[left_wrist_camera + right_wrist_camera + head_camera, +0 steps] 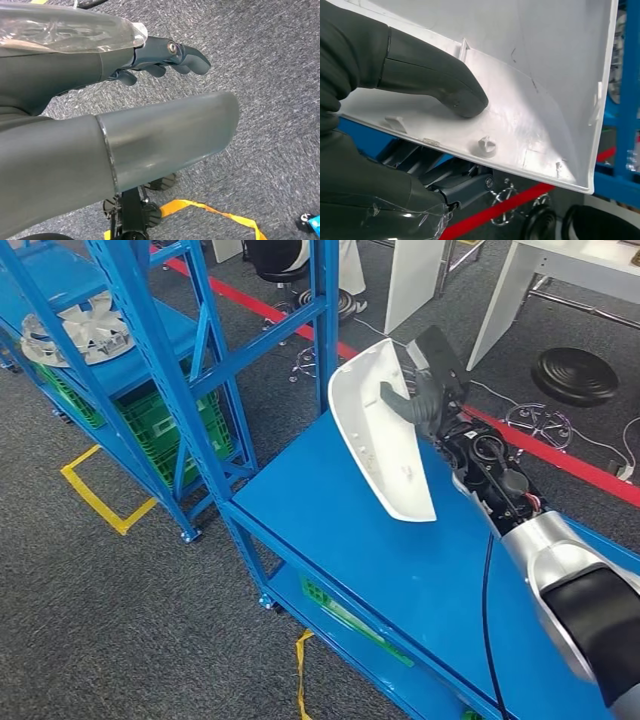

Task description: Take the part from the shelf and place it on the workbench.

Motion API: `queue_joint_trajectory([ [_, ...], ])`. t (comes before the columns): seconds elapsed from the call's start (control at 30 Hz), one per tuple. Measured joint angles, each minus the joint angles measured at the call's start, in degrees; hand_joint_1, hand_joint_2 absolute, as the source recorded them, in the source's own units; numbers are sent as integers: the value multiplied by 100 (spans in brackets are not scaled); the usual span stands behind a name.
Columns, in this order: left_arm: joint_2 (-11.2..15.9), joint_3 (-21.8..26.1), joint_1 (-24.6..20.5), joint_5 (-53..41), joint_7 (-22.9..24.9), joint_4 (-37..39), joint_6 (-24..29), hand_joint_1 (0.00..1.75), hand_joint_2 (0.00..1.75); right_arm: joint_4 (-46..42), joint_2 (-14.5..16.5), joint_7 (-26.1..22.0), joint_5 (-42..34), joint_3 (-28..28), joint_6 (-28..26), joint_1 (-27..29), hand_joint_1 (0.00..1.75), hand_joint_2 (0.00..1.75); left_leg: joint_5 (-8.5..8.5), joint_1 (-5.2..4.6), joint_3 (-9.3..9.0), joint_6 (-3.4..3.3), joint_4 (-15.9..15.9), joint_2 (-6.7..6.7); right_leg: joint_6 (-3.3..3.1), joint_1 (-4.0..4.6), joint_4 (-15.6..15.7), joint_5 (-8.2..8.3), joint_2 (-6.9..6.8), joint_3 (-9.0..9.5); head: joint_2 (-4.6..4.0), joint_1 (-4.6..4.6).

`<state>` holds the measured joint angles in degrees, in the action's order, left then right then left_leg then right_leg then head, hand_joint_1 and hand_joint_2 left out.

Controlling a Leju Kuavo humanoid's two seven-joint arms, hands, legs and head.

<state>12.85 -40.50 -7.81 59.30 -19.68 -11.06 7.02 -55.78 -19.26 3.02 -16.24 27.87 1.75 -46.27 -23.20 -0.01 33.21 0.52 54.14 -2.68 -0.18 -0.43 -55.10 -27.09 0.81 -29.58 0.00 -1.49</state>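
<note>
A grey carpet (90, 620) covers the floor. A red line (573, 462) runs across it at the upper right, and yellow tape (98, 502) sits at the left. White table legs (411, 280) stand at the top.

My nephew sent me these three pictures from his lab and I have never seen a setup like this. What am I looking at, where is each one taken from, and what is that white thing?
This is a humanoid robot with two arms and fingered hands. The wide picture comes from a camera high on its body, looking down at a blue workbench beside a blue shelf. The right hand holds a white plastic part tilted above the bench, not yet set down. The right wrist view shows the same hand close up, its thumb pressed on the part's inner face. The left wrist view shows the left hand holding nothing, over grey carpet. A white fan-like piece lies on the shelf.
</note>
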Motion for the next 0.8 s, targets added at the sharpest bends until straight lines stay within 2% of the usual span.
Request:
queue_joint_trajectory([
  [0.37,0,0,5,-8,-14,0,-40,0,0,-598,5,-11,45,-175,-84,163,175,175,0,0,-1,0,1,0,0,-1,0,1,0,0,0,-1],
  [0.5,0,0,-5,-47,-19,1,-94,0,175,-1111,11,91,250,-317,-276,341,175,175,0,0,-1,0,1,0,0,-1,0,0,0,-1,0,0],
  [0.57,0,0,-17,-67,-17,1,-102,0,175,-1421,11,151,374,-400,-334,432,175,175,0,0,-1,0,1,0,0,-1,0,0,1,-2,0,0],
  [0.7,0,0,-45,-77,-3,0,-125,0,0,-2044,11,233,648,-568,-389,537,175,175,0,0,-1,0,0,1,0,-1,0,0,2,-3,0,-1],
  [0.8,0,-2,-53,-63,-4,0,-180,0,0,-2463,11,317,767,-654,-393,549,175,175,0,0,-1,0,0,1,0,-1,0,0,2,-3,0,0],
])
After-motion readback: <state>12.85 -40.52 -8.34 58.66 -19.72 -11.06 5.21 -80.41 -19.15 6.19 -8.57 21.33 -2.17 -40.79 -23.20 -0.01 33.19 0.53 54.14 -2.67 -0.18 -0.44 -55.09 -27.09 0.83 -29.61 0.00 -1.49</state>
